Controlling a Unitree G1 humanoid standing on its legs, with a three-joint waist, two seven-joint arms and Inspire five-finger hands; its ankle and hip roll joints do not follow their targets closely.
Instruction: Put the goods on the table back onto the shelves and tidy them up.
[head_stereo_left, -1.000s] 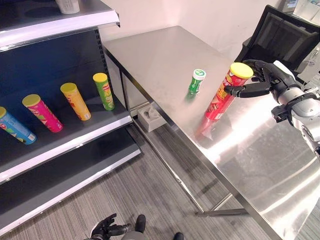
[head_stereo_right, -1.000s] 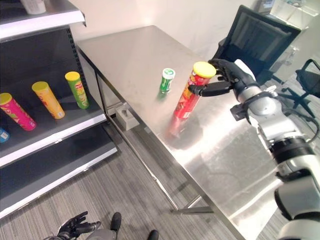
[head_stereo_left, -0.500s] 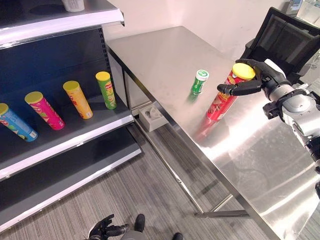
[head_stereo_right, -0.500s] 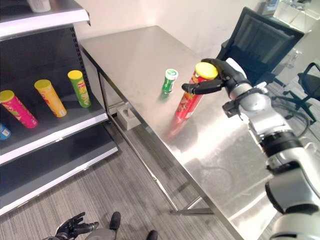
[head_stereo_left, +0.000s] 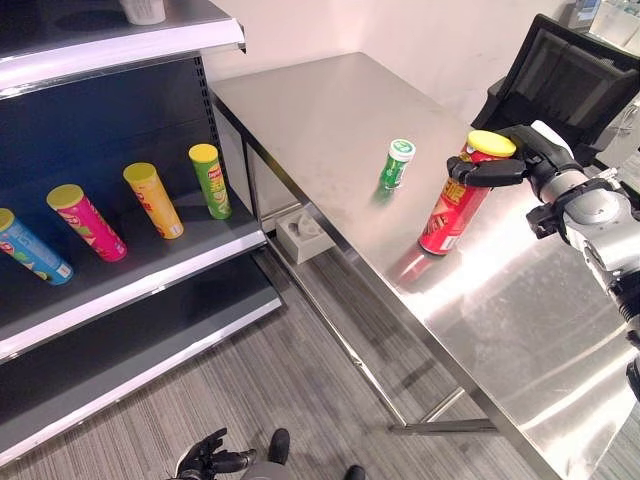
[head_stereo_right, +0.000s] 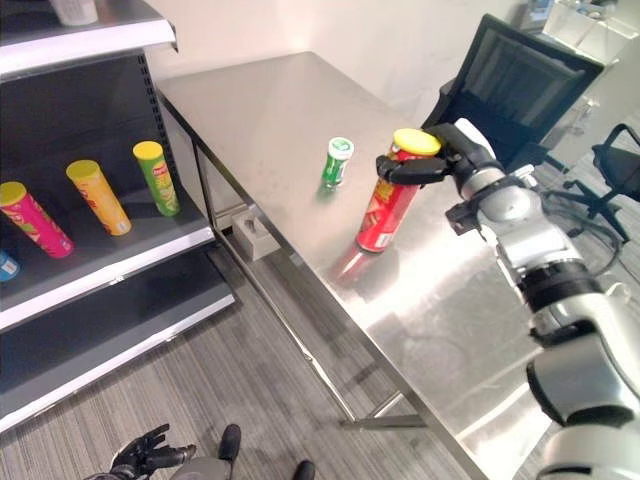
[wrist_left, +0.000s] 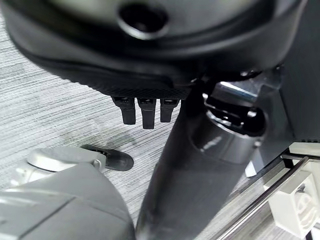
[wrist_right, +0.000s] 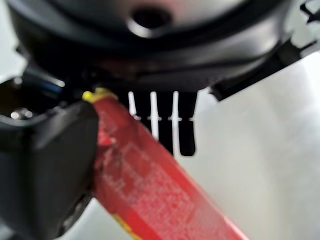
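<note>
Steel table (head_stereo_left: 330, 110), the landmark, beside a dark shelf unit (head_stereo_left: 110, 290) holding four leaning chip cans (head_stereo_left: 152, 200). Near the table's middle stands a tall red chip can (head_stereo_left: 455, 205), tilted, the right hand (head_stereo_left: 530, 160) curled round its yellow-lidded top; a small green can (head_stereo_left: 396, 164) stands just beside it. Left hand (head_stereo_left: 205, 460) hangs low over the floor off the table's front edge, fingers relaxed.

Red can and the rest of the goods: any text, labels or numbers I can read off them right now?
None can be read.
Red can, gripped by the right hand: print blurred.
Small green can on the table: label too small.
Four cans on the shelf: print too small.
</note>
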